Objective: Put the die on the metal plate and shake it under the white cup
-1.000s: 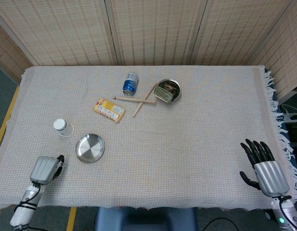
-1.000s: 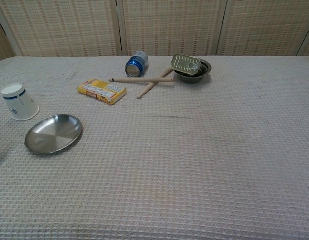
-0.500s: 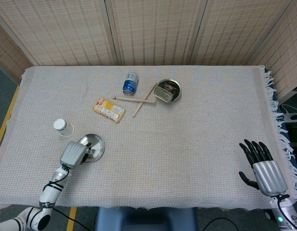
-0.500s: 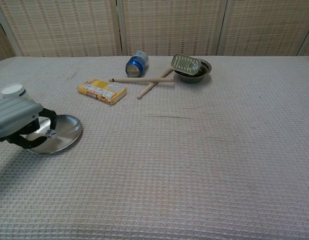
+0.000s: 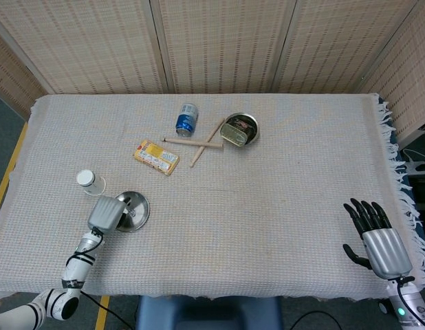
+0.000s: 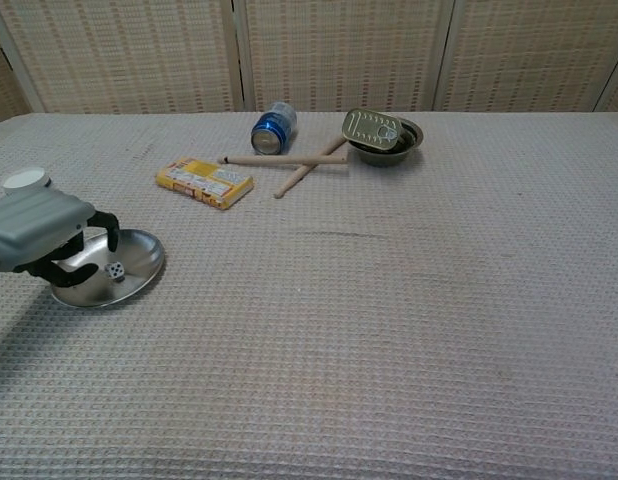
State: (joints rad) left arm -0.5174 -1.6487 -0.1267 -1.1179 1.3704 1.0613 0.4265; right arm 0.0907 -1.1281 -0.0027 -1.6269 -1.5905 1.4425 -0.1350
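The metal plate lies near the table's left front. A small white die with dark pips rests on it, free of any finger. My left hand hovers over the plate's left part, its dark fingers curved downward just above the die and holding nothing. The white cup stands upside down just beyond the plate, partly hidden behind the hand in the chest view. My right hand hovers over the table's right front with its fingers spread and nothing in it.
At the back middle lie a yellow box, a blue can on its side, two crossed wooden sticks, and a metal bowl holding a tin.
My left hand came in from the front left edge to above the plate. It held the die half a second ago; now the die lies on the plate. The right hand stayed put.
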